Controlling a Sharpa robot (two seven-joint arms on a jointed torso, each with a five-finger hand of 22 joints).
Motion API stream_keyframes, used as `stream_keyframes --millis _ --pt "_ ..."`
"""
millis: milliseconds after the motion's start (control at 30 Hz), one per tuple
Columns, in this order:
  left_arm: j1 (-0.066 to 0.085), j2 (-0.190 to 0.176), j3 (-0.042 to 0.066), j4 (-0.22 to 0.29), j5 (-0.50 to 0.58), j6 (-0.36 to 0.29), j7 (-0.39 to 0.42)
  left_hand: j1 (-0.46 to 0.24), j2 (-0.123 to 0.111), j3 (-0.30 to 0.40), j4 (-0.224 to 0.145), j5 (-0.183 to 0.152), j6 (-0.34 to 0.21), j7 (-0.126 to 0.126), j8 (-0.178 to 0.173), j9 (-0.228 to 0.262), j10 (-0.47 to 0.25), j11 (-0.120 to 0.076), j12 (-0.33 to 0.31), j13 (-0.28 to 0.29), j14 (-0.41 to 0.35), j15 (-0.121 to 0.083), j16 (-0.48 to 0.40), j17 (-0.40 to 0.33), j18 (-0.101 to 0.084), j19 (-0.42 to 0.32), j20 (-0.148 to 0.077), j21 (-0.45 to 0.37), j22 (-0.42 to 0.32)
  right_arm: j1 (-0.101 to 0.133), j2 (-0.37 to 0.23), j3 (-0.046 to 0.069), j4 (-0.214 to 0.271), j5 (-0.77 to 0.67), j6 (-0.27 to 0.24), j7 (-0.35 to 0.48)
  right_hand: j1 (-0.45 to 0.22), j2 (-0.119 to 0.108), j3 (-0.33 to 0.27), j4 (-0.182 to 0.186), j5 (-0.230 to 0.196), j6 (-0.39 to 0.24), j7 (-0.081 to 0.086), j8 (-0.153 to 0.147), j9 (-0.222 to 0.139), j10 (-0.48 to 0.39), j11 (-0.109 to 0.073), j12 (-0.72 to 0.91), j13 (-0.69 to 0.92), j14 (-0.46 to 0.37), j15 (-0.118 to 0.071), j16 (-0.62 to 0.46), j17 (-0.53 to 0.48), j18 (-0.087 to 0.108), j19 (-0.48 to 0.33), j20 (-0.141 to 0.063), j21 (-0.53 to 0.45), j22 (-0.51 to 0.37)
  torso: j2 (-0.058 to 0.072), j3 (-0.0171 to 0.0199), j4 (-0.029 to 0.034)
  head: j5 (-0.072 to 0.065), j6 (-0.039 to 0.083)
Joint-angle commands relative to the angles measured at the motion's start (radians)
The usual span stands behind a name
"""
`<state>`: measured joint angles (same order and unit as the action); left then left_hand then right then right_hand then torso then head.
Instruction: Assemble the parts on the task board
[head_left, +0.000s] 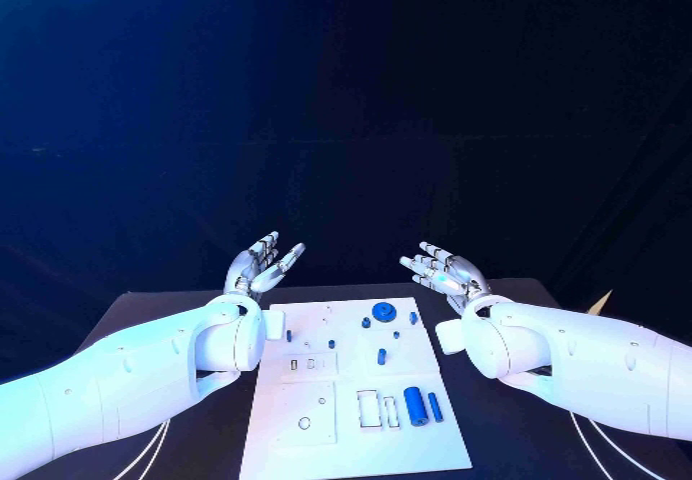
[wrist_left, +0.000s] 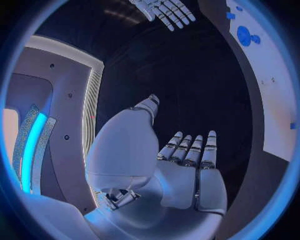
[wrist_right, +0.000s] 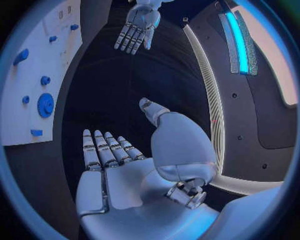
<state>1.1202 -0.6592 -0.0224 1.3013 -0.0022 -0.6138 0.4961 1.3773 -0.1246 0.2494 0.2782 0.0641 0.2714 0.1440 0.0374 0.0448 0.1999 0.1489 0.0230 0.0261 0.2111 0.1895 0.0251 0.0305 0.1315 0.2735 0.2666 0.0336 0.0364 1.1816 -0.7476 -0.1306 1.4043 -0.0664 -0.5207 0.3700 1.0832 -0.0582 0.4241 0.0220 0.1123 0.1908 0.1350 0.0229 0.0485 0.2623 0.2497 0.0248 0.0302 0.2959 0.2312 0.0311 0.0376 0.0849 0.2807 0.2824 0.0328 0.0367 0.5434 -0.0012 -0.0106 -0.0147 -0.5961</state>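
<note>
Head view: the task board (head_left: 325, 420) lies flat in the middle of the black table (head_left: 188, 440), carrying blue parts, among them a round gear (head_left: 384, 312) near its far edge and a cylinder (head_left: 414, 405) near its front. The left hand (head_left: 264, 264) and right hand (head_left: 444, 268) are raised beyond the board's far corners, fingers spread, holding nothing. Left wrist view: the left hand (wrist_left: 187, 170) is empty, fingers extended; the board (wrist_left: 269, 85) lies to one side. Right wrist view: the right hand (wrist_right: 119, 170) is likewise empty and extended, the gear (wrist_right: 45, 105) visible on the board (wrist_right: 31, 80).

White task board (head_left: 325, 425) dotted with small blue parts (head_left: 415, 406), black table (head_left: 505, 440) — silver left robot hand (head_left: 264, 263)
</note>
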Motion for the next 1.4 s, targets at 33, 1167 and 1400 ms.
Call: stream_keyframes --millis 33,1167,1400 --pt "0.002 0.003 0.000 -0.003 -0.017 0.073 0.003 0.045 -0.002 0.008 0.013 0.006 0.017 0.053 0.006 0.002 0.014 0.007 0.005 0.002 0.014 0.006 0.004 0.002 0.018 0.009 0.014 0.005 0.002 0.012 0.005 -0.010 -0.017 -0.074 0.173 -0.075 0.055 0.002 0.022 -0.016 0.007 0.037 0.160 0.013 0.007 0.052 0.009 0.012 0.006 0.070 0.008 0.016 0.010 0.034 0.062 0.009 0.021 0.010 0.000 -0.0001 -0.0001 0.000 0.000" --pt "0.018 -0.192 0.008 0.217 -0.045 0.190 0.012 0.095 -0.032 0.190 -0.074 -0.002 0.613 0.073 0.216 0.133 0.854 0.012 0.085 0.041 0.855 -0.085 0.294 0.291 0.049 0.671 -0.063 0.402 0.184 0.105 0.028 -0.019 -0.128 -0.965 0.176 -0.186 0.211 -0.085 0.105 -0.086 0.004 0.730 0.070 0.193 0.122 0.847 -0.103 0.050 0.038 0.900 -0.145 0.208 0.127 0.100 0.763 -0.088 0.255 0.075 0.068 -0.0196 0.0333 -0.022 -0.073" --pt "0.025 -0.234 0.012 0.298 -0.050 0.202 0.010 0.071 -0.051 0.187 -0.070 -0.002 0.603 0.075 0.209 0.135 0.853 0.014 0.067 0.042 0.858 -0.084 0.296 0.318 0.048 0.671 -0.065 0.433 0.203 0.126 0.037 -0.018 -0.115 -1.236 0.212 -0.330 0.213 -0.117 0.080 -0.084 0.003 0.776 0.040 0.203 0.136 0.925 -0.144 0.042 0.045 1.092 -0.208 0.333 0.245 0.097 0.912 -0.160 0.400 0.154 0.094 -0.0259 0.0459 -0.022 -0.081"
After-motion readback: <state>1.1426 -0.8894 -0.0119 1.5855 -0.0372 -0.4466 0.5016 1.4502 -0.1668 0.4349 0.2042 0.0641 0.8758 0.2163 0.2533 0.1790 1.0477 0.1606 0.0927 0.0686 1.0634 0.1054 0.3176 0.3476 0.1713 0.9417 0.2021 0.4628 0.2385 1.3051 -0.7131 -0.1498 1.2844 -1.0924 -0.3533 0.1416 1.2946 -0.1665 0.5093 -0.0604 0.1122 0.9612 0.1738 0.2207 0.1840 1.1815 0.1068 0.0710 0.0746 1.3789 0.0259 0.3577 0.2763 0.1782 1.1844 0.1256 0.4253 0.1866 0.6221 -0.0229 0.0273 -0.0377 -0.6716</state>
